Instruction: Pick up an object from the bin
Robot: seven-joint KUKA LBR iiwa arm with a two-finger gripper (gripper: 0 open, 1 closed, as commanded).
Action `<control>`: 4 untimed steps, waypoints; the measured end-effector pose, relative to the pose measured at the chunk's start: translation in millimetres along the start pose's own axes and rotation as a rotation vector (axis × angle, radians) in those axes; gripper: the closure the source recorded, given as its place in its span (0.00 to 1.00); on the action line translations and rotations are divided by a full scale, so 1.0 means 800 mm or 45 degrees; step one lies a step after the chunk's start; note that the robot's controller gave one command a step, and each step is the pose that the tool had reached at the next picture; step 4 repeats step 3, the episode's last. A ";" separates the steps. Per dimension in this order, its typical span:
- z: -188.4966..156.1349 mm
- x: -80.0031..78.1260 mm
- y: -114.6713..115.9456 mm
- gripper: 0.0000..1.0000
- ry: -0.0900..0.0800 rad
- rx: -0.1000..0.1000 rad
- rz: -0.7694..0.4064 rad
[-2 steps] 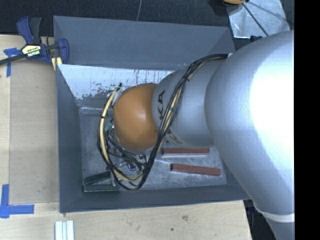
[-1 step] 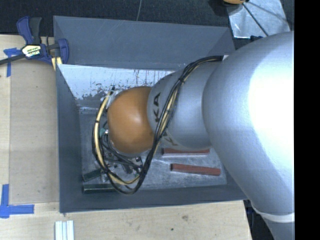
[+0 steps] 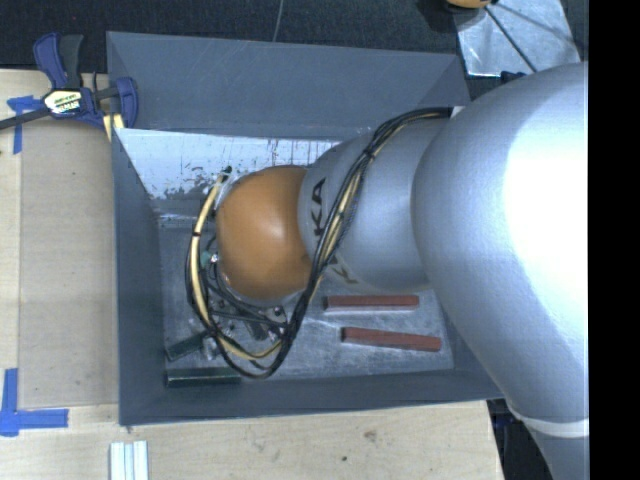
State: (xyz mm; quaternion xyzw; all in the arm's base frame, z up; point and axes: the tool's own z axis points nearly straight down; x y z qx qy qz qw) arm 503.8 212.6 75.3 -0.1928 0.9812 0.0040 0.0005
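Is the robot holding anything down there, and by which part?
Cannot tell: its orange cover blocks what lies beneath. Two brown bars lie loose beside it.

In the grey bin [image 3: 130,298], an upper brown bar [image 3: 372,303] and a lower brown bar [image 3: 392,340] lie toward the bin's right. A dark strip [image 3: 203,377] lies at the bin's lower-left corner.

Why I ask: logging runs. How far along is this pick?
Done: the orange-covered wrist is down inside the bin, over its left half. In hand: nothing visibly lifted; the upper reddish-brown bar and lower reddish-brown bar lie on the floor beside it. Left: grasping and lifting.
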 end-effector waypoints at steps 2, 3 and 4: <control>-0.155 0.013 0.004 1.00 0.000 0.010 0.057; -0.196 0.020 -0.008 1.00 0.006 0.009 -0.049; -0.196 0.020 -0.008 1.00 0.006 0.009 -0.049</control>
